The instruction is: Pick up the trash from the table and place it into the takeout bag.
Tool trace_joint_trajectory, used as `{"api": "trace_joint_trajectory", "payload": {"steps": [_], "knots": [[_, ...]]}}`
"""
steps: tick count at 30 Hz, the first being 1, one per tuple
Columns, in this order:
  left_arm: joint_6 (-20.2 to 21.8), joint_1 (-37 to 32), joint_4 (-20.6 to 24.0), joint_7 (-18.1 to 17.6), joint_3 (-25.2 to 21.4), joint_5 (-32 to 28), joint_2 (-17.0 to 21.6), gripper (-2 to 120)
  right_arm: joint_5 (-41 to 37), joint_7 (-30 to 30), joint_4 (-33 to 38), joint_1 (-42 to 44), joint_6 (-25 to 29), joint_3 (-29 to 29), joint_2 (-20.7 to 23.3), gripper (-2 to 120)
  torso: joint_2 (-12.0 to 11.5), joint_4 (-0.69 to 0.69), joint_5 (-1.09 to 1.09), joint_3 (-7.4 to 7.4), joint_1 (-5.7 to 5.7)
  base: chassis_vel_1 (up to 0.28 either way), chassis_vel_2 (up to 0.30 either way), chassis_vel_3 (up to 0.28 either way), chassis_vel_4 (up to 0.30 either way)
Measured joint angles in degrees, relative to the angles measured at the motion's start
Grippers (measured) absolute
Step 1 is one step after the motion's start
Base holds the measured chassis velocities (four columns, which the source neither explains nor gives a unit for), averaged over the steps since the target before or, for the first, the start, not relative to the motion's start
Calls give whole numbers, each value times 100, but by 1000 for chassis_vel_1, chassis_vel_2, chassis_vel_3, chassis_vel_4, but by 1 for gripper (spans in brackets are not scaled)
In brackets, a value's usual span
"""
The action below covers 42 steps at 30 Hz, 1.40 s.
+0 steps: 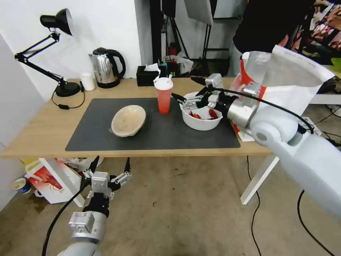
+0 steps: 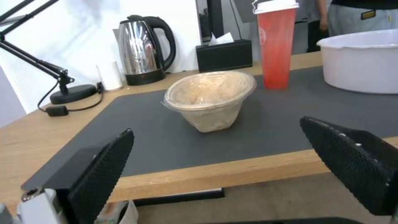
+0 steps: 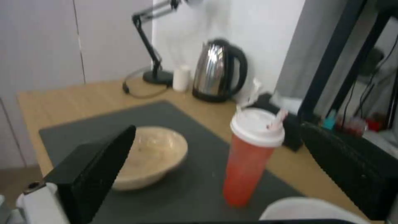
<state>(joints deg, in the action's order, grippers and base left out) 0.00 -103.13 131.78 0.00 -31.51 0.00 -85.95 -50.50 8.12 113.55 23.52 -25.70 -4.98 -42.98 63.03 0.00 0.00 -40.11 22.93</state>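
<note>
The table (image 1: 42, 131) is a long light-wood top with a dark grey mat (image 1: 160, 131) lying on it. Three pieces of trash stand on the mat. The beige bowl (image 1: 128, 120) is on the left part of the mat and it is upright, with its opening facing up. The red cup (image 1: 164, 96) with a white lid stands upright near the middle, toward the far edge of the mat. The white bowl (image 1: 201, 117) with red crayfish scraps inside stands on the right part of the mat, just beside the cup but not touching it.

The takeout bag (image 1: 284, 78) stands at the right end of the table, beside the white bowl. It is white with a red band, and its mouth is open so the silvery lining shows.

The right gripper (image 1: 190, 97) reaches over the table from the right and hangs above the far rim of the white bowl, between the bowl and the red cup. Its jaws are spread apart and hold nothing. In the right wrist view the two black fingers (image 3: 99, 168) stand wide, with the cup and the beige bowl between them farther off.

The left gripper (image 1: 111, 169) is low, in front of the near table edge, a little above the level of the top. Its jaws are also released and empty.

Behind the mat stand a kettle (image 1: 106, 67), a black desk lamp (image 1: 53, 53), a small white cup (image 1: 87, 81) and a black tissue box (image 1: 147, 75).
</note>
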Motion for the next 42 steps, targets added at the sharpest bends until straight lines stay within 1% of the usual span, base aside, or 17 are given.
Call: {"api": "trace_joint_trajectory", "payload": {"steps": [1, 4, 5, 7, 8, 9, 11, 12, 14, 16, 24, 33, 35, 42], "knots": [[0, 0, 0, 0, 0, 0, 0, 100, 0, 0, 0, 0, 0, 0, 0, 100, 0, 0, 0, 0, 0, 0, 0, 0, 0], [0, 0, 0, 0, 0, 0, 0, 100, -216, -89, -132, -457, -668, -247, 6, 100, 0, 1, -1, 0, 0, 0, 0, 0, 0], [0, 0, 0, 0, 0, 0, 0, 100, -216, -89, -132, -457, -668, -247, 6, 100, 0, 1, -1, 0, 0, 0, 0, 0, 0], [0, 0, 0, 0, 0, 0, 0, 100, -309, -289, -109, -619, -1055, -347, 0, 100, 0, 1, 0, 0, 0, 0, 0, 0, 0], [0, 0, 0, 0, 0, 0, 0, 100, -309, -289, -109, -619, -1055, -347, 0, 100, 0, 1, 0, 0, 0, 0, 0, 0, 0], [0, 0, 0, 0, 0, 0, 0, 100, -439, -422, -50, -635, -1303, -359, 3, 100, 0, 0, 1, 0, 0, 0, 0, 0, 0], [0, 0, 0, 0, 0, 0, 0, 100, -716, -779, 10, -700, -1561, -448, 28, 100, 0, 0, 0, 0, -1, 0, 0, 0, 0], [0, 0, 0, 0, 0, 0, 0, 100, -800, -907, 12, -744, -1595, -509, 42, 100, 0, 0, 1, 0, -1, 0, 0, 0, 0], [0, 0, 0, 0, 0, 0, 0, 100, -839, -977, 11, -782, -1607, -554, 57, 100, 0, 0, 1, 0, -1, 0, 0, 0, 0], [0, 0, 0, 0, 0, 0, 0, 100, -945, -1189, -50, -952, -1616, -743, 102, 100, 0, 0, 0, 0, -1, 0, 0, 0, 0], [0, 0, 0, 0, 0, 0, 0, 100, -1113, -1523, -286, -1146, -1614, -1093, 26, 100, 0, 1, 0, 0, -1, 0, 0, 0, 0], [0, 0, 0, 0, 0, 0, 0, 100, -1061, -1524, -609, -1219, -1598, -1372, -105, 100, 0, 0, 0, 0, -1, 0, 0, 0, 0], [0, 0, 0, 0, 0, 0, 0, 100, -1024, -1443, -689, -1219, -1594, -1395, -148, 100, 0, 1, 0, 0, -1, 0, 0, 0, 0], [0, 0, 0, 0, 0, 0, 0, 100, -994, -1339, -709, -1289, -1585, -1482, -131, 100, 0, 0, 0, 0, -1, 0, 0, 0, 0]]}}
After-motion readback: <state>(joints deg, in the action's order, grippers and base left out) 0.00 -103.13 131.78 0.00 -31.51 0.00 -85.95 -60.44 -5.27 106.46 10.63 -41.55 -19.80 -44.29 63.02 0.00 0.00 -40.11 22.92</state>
